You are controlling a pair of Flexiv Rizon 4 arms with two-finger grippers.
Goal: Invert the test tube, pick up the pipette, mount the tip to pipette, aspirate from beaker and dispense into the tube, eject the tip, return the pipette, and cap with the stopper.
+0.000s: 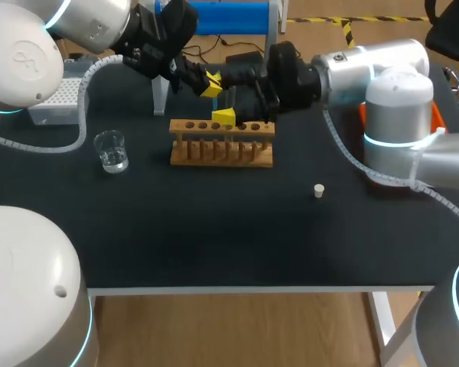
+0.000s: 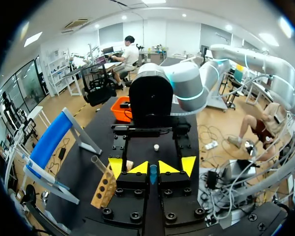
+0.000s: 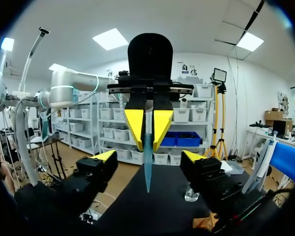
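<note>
Blue, see-through pipette tip hangs point-down from the left pincer, whose yellow fingers are clamped on its upper end. The right pincer faces it, fingers apart, one on either side. The wooden rack sits near, below both. My worry is that closing off-centre could bend the tip or knock it loose, or that the pincers could collide.

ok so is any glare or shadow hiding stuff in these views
Head view: glints on the beaker, no clear shadows on the black table. Right wrist view: bright ceiling lights behind the left fingers shut on the blue tip, nothing hidden.
</note>
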